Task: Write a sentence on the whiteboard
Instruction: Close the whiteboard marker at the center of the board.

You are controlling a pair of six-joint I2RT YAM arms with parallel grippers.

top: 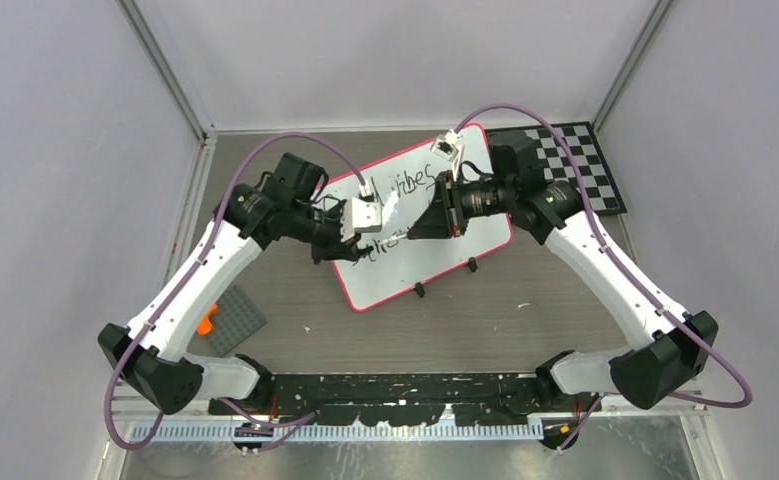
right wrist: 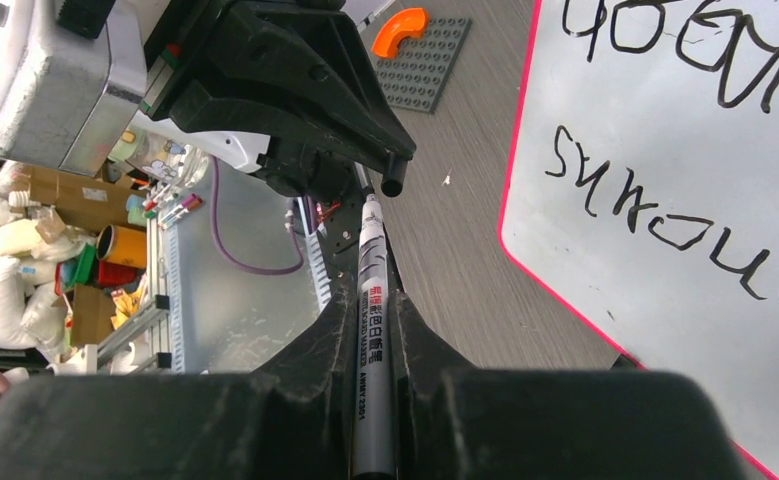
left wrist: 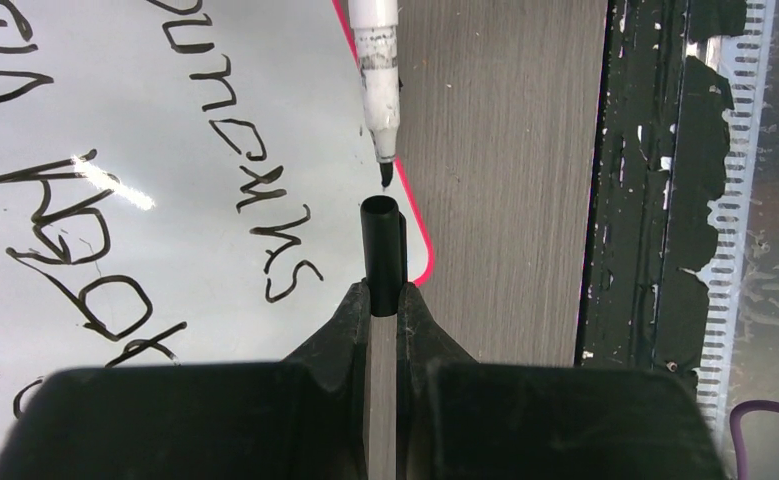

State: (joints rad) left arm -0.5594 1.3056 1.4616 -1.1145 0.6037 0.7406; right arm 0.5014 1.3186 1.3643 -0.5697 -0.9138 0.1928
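The whiteboard (top: 395, 285), pink-rimmed, lies tilted mid-table with the sentence (top: 410, 185) scrawled on it in two black lines. Both grippers hang above its left part, facing each other. My left gripper (left wrist: 384, 297) is shut on a black marker cap (left wrist: 383, 250), open end pointing away. My right gripper (right wrist: 373, 292) is shut on a white-and-grey marker (right wrist: 372, 300). The marker (left wrist: 378, 80) points its black tip at the cap's mouth with a small gap between them. The writing (left wrist: 275, 190) and the board's rounded corner (left wrist: 420, 265) lie below the cap.
A black-and-white checkerboard mat (top: 590, 165) lies behind the board at the right. A grey studded plate (top: 233, 318) with an orange piece (top: 206, 323) sits at the left front. A black strip (top: 405, 385) runs along the near table edge.
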